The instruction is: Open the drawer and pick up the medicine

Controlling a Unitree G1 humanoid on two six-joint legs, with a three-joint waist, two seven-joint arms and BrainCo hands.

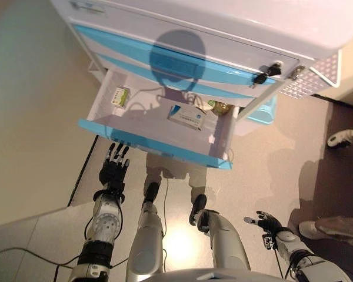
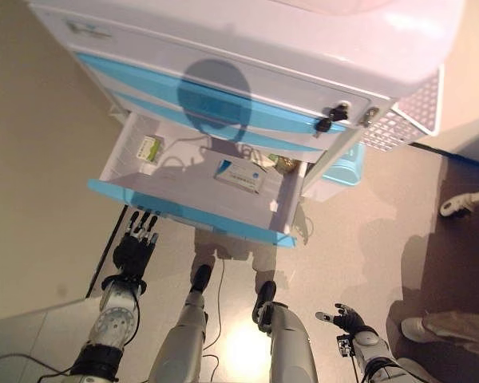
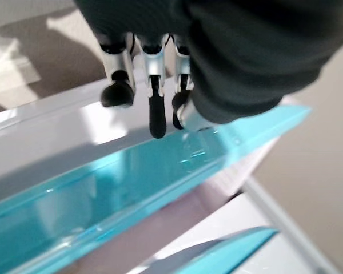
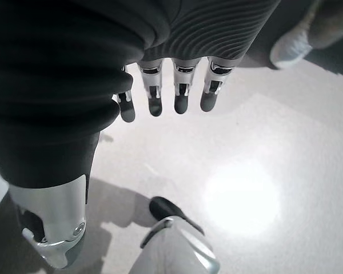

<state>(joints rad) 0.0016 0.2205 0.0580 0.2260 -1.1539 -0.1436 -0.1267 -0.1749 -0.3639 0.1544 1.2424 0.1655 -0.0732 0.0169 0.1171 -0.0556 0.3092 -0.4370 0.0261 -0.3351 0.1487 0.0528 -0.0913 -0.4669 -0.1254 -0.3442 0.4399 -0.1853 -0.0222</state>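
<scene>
I saw the drawer (image 1: 155,143) pulled out of the white cabinet (image 1: 223,35). Its front was a smooth, shiny blue strip, and its inside was pale and flat. My left hand (image 1: 113,166) hung just below that blue front, fingers (image 3: 155,108) straight and apart, holding nothing. The medicine (image 1: 186,117), a flat white box, lay inside the drawer, past those fingers. My right hand (image 1: 266,222) hung low over the shiny grey floor (image 1: 270,176), fingers loose and apart.
</scene>
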